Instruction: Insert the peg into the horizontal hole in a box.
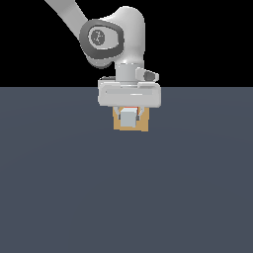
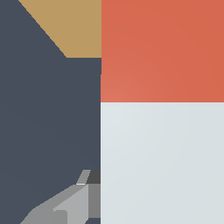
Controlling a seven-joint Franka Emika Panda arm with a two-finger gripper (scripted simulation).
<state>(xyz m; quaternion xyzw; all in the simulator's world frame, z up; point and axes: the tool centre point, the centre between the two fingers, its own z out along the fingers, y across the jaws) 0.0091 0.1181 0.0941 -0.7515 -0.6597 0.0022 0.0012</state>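
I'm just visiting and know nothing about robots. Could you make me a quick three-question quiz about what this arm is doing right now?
1. True or false: the peg is lying loose on the floor, away from the gripper.
2. Which colour is the peg's end nearer the box? A) red-orange B) green C) black
3. Fill in: in the exterior view, the peg's grey-white end sits in front of the tan ____.

Key
1. False: the peg sits between the gripper's fingers, just under the hand.
2. A: the wrist view shows the red-orange part on the side towards the tan box.
3. Box. Whether the tip has entered the hole cannot be seen from these views.
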